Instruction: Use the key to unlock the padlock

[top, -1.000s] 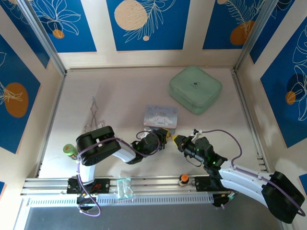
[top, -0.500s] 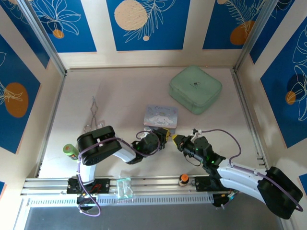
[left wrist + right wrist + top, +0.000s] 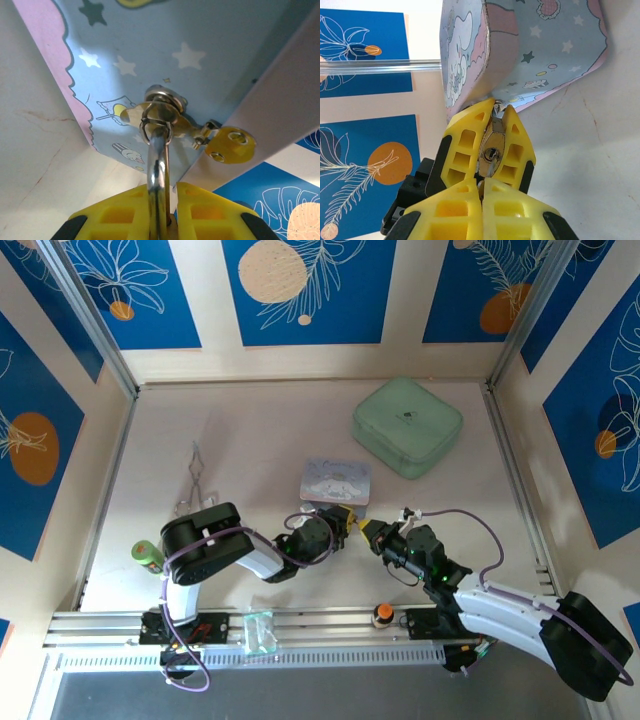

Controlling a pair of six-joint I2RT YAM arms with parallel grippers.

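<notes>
In the overhead view the left fingers (image 3: 345, 520) and the right fingers (image 3: 369, 531) are seen tip to tip just below centre. They are set close under the lower edge of the blue tin (image 3: 335, 480) on the pale worktop (image 3: 250, 430). What lies between them is too small to be made out there.

In the left wrist view the padlock (image 3: 158, 172) is known by its thin silver shackle. The shackle is clenched between the yellow fingers at the bottom of the frame and is hooked into a metal ring (image 3: 160, 107) on the tin's side at centre. A small yellow-gold plate (image 3: 230, 145) is riveted to the tin and hinged to its latch, to the right; it is not the key.

In the right wrist view the padlock's body is shown at centre, clamped between the left fingers with its keyhole turned towards the camera. The right fingers are pressed shut at the bottom edge, just beneath it. Whether a key is pinched there cannot be told.

The padlock is judged light, rigid and smooth, so it is likely to twist or slip in a loose grip. It is best held by the flat sides of the body, as it is here, with the keyhole kept clear. The key is judged thin and easily bent or dropped — it would best be taken by its head, in line with the keyhole.
</notes>
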